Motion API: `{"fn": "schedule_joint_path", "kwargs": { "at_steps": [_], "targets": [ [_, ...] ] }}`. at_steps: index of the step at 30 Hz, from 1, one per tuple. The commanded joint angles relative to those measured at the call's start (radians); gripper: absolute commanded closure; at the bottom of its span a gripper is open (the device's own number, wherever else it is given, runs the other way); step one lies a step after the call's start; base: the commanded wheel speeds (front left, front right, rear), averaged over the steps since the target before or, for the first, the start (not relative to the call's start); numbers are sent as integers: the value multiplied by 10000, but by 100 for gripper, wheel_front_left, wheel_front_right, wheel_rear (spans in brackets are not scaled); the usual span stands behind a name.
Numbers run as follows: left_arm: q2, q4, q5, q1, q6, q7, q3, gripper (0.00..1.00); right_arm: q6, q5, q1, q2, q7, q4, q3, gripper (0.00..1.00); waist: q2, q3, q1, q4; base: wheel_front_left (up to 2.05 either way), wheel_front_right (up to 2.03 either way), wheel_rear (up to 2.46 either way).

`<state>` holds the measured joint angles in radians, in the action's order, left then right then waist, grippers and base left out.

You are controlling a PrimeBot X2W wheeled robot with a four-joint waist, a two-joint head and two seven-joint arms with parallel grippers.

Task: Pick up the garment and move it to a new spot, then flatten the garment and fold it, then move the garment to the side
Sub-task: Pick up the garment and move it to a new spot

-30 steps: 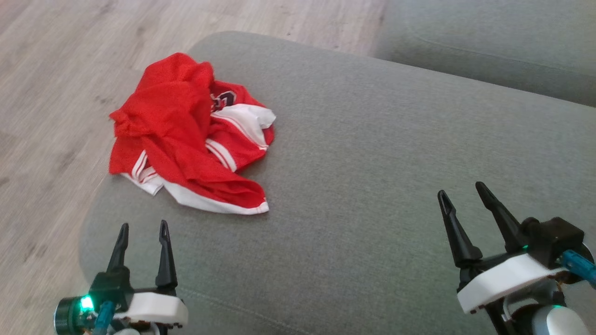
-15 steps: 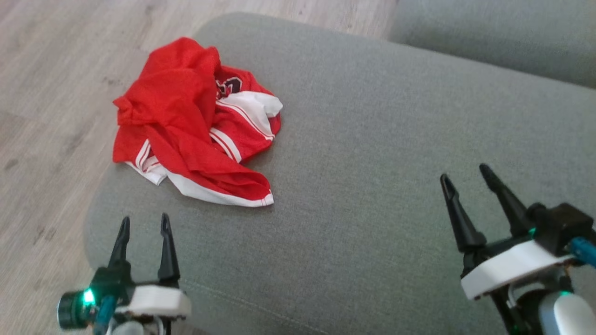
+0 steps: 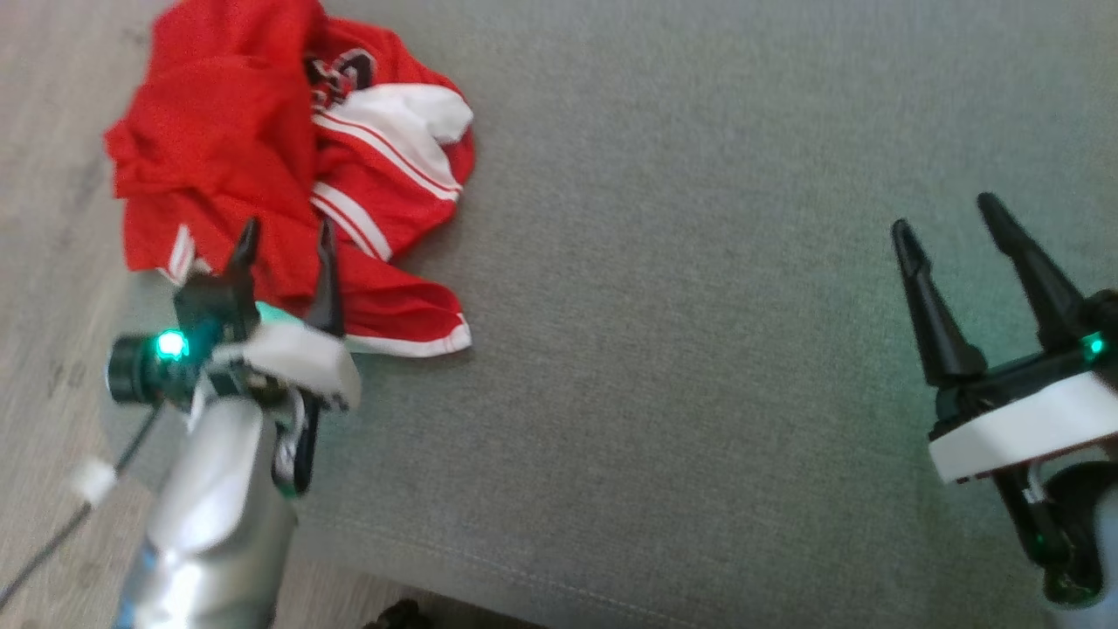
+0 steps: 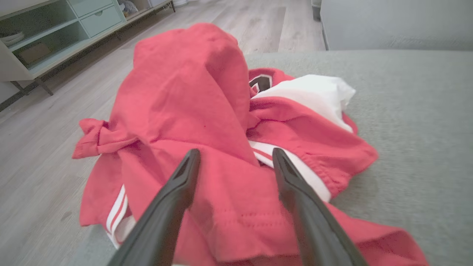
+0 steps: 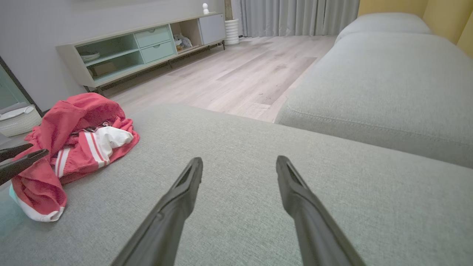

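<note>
The grey sofa cushion (image 3: 699, 332) carries the scene, with pale wood floor (image 3: 44, 288) beyond its left edge. The garment (image 3: 227, 131), a red jersey with white trim, lies crumpled in a heap at the cushion's far left corner, right by that edge.

The head camera has tipped down over the last second, so the whole scene sits differently in that view; the jersey itself has not moved. The real change is the left gripper (image 3: 286, 231). It was well short of the near hem, and its tips now reach over the near red fold. Its jaws are released and straddle that fold in the left wrist view; whether they touch the cloth cannot be told. The right gripper (image 3: 946, 218) hangs over bare cushion, well apart from the jersey, its jaws released and empty.

The pickup looks about to start. Nothing is lifted yet, and the next move likely calls for lowering onto the fold and closing.
</note>
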<state>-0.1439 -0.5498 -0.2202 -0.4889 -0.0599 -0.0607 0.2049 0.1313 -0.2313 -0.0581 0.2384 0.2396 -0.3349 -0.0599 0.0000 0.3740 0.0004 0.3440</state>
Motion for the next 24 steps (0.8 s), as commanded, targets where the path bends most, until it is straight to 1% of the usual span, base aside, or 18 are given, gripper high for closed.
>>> {"fn": "schedule_joint_path", "kwargs": {
  "at_steps": [1, 3, 6, 8, 9, 10, 11, 18, 21, 24],
  "targets": [
    [-433, 33, 2, -436, 47, 58, -288, 0, -6, -98, -263, 196, 42, -437, -133, 0, 0, 458, -4, -234, 0, 0, 0],
    [-480, -703, -151, -926, 225, 625, -296, 0, -6, -153, -331, 235, 66, -468, -76, 0, 0, 620, -4, -360, 0, 0, 0],
    [-560, -1674, -405, -1529, 378, 1250, -415, 0, -6, -223, -416, 241, 32, -474, 7, 0, 0, 745, -4, -539, 0, 0, 0],
    [-615, -2138, -554, -1836, 458, 1493, -498, 0, -6, -249, -434, 223, 3, -452, 51, 0, 0, 767, -4, -641, 0, 0, 0],
    [-629, -2317, -625, -1944, 485, 1537, -541, 31, -6, -259, -428, 205, -20, -430, 73, 0, 0, 753, -4, -680, 0, 0, 0],
    [-638, -2460, -697, -2015, 527, 1545, -581, 67, -6, -271, -412, 187, -48, -390, 83, 0, 0, 706, -4, -717, 0, 0, 0],
    [-672, -2517, -725, -2077, 526, 1419, -619, 100, -6, -280, -391, 166, -73, -357, 100, 0, 0, 670, -4, -741, 0, 0, 0],
    [-939, -2344, -769, -1939, 213, 77, -896, 100, -6, -281, -218, -90, -298, -69, 234, 0, 0, -17, -4, -728, 0, 0, 0],
    [-1010, -2123, -815, -1781, 164, -166, -971, 100, -6, -263, -165, -179, -372, 26, 242, 0, 0, -332, -4, -697, 0, 0, 0],
    [-1219, -1471, -801, -1457, -14, -578, -1103, 100, -6, -222, -53, -348, -459, 176, 226, 0, 0, -847, -4, -681, 0, 0, 0]
  ]
}}
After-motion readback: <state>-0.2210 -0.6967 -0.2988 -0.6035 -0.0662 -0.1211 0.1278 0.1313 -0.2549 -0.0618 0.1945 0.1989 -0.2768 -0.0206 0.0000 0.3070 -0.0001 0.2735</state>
